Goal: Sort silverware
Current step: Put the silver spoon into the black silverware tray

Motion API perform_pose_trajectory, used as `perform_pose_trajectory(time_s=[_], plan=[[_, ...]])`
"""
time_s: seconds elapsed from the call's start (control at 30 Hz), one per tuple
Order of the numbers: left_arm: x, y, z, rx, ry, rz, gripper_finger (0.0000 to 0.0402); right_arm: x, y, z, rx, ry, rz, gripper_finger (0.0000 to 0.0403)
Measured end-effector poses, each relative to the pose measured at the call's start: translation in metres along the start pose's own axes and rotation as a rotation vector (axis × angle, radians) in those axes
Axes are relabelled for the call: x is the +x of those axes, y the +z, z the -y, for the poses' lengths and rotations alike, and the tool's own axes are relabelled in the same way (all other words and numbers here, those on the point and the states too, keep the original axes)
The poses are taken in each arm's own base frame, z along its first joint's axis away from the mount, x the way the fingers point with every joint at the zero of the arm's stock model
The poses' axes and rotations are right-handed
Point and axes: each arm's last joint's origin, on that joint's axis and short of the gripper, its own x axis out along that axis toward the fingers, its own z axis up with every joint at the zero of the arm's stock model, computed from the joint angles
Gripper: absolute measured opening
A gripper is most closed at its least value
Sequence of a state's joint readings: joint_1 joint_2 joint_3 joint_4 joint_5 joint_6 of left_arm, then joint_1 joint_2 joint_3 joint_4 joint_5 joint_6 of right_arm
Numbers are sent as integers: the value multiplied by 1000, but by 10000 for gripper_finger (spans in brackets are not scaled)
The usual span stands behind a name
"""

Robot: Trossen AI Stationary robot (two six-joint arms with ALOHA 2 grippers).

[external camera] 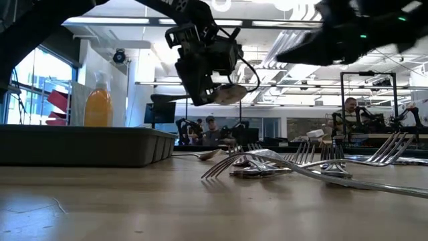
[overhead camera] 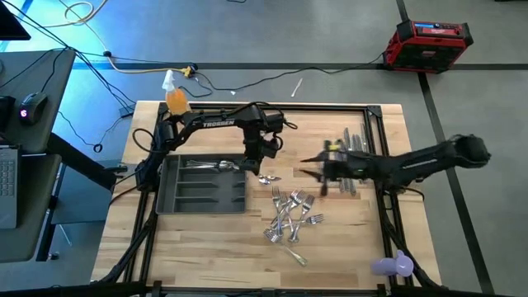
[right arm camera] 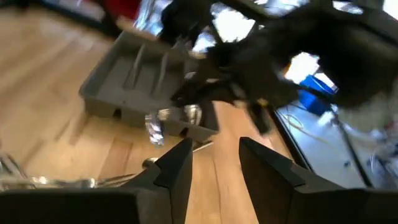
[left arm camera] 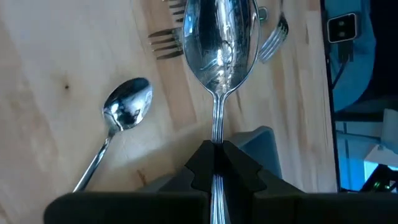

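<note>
Many forks [overhead camera: 290, 216] strewn on wooden table [overhead camera: 206, 247], lab behind.

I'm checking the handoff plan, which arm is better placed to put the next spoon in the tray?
Left, probably. Its pincer is already shut on a spoon, right beside the grey tray. The right pincer is open, holds nothing and sits farther away.
</note>
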State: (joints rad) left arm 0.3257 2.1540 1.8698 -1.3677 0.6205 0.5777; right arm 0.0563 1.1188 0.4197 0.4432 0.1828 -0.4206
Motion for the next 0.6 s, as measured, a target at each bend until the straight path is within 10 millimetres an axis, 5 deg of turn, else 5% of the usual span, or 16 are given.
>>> perform_pose_trajectory(time_s=[0.23, 0.6], plan=[[-7, -6, -8, -29, 0, 12, 0, 56, 17, -4, -162, 142, -185, 121], [-7, -6, -8, -26, -1, 16, 0, 86, -1, -5, 3, 146, -290, 132]])
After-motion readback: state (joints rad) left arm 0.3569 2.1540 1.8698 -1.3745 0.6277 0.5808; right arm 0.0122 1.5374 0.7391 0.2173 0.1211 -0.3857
